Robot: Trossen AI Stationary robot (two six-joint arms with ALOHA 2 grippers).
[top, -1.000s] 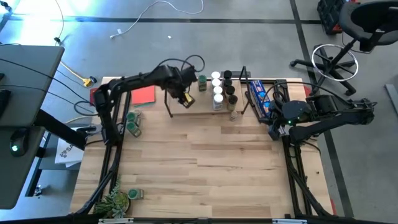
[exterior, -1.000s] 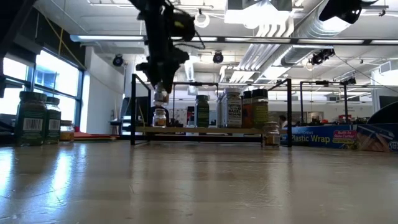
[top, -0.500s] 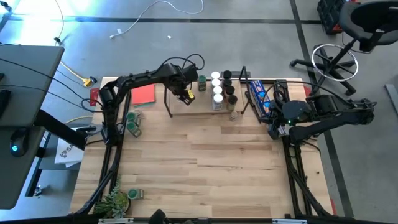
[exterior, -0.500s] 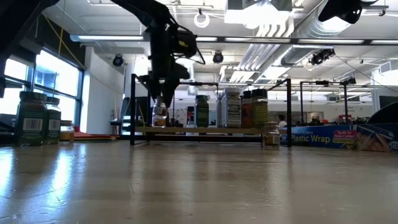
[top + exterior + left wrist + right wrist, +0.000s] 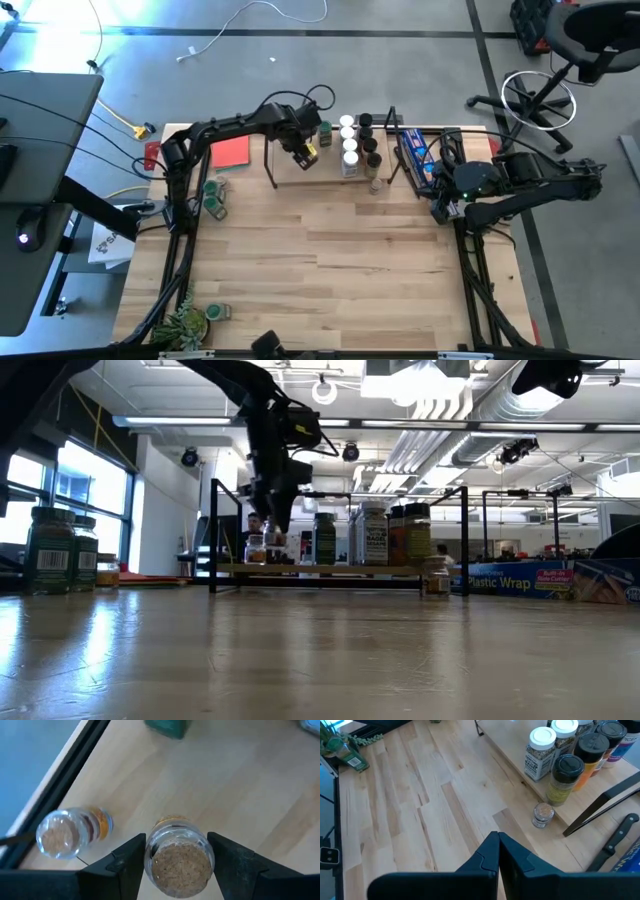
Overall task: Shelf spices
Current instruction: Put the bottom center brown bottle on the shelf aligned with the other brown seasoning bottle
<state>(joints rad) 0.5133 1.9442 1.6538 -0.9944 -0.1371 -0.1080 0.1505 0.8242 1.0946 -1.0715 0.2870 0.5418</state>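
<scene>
1. A wooden table seen from above, with the shelf — a low light-wood board between black wire end frames — along its far edge.
2. The left gripper hangs over the shelf's left part. Its fingers stand on either side of a small clear jar with a cork-like top; a thin gap shows on each side, so the jaws look parted, not clamped.
3. That jar stands upright on the board. A second cork-topped jar stands just beside it, near the wire frame.
4. More spices — white, black and green lids — stand grouped to the right on the shelf. One small jar sits on the table, just off the board's edge.
5. Two green-lidded jars wait at the table's left side, well apart from the shelf.
6. The right gripper rests at the table's right edge, its fingers pressed together and holding nothing.
7. Judgement: these jars look like glass — light, stiff, slippery and breakable. They are best taken across the body just under the lid, upright, with a gentle squeeze.
</scene>
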